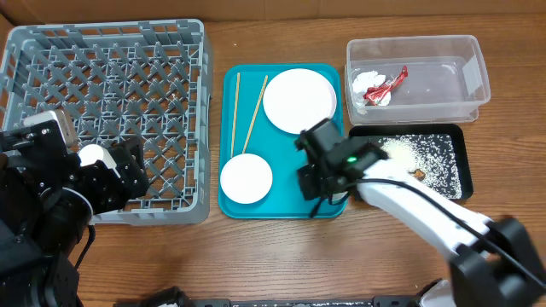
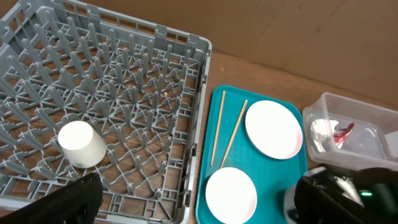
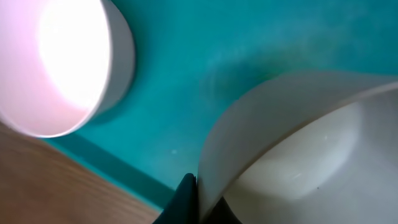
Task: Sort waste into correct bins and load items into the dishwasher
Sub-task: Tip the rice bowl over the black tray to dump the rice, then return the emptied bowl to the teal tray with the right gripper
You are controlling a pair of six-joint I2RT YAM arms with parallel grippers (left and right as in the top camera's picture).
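I am observing the right gripper point(image 3: 193, 200) pressed together on the rim of the bowl point(image 3: 292, 162), one dark finger lying against the outside of the wall. The bowl is standing at the near right corner of the teal tray point(image 1: 281, 205), and the arm is hiding it from the overhead camera. Just beside it, the small dish point(image 1: 246, 179) is sitting on the near left part of the same tray. The plate point(image 1: 299, 100) is resting on the far right part, apart from the dish. The two chopsticks point(image 1: 254, 115) are lying side by side along the tray's left half, spreading slightly at their far ends. I am seeing the left gripper point(image 1: 135, 175) spread wide and holding nothing, hanging over the near edge of the rack point(image 1: 205, 128). The cup point(image 2: 81, 144) is lying tilted on the rack's grid near that edge, apart from the fingers. The clear tub point(image 1: 418, 109) is standing at the far right of the table point(image 1: 256, 256) with the wrapper point(image 1: 386, 85) lying in its left end. The black tray point(image 1: 367, 136) is sitting just in front of the tub, and the rice point(image 1: 426, 158) is lying scattered across it. The brown chunk point(image 1: 418, 173) is lying among the grains.
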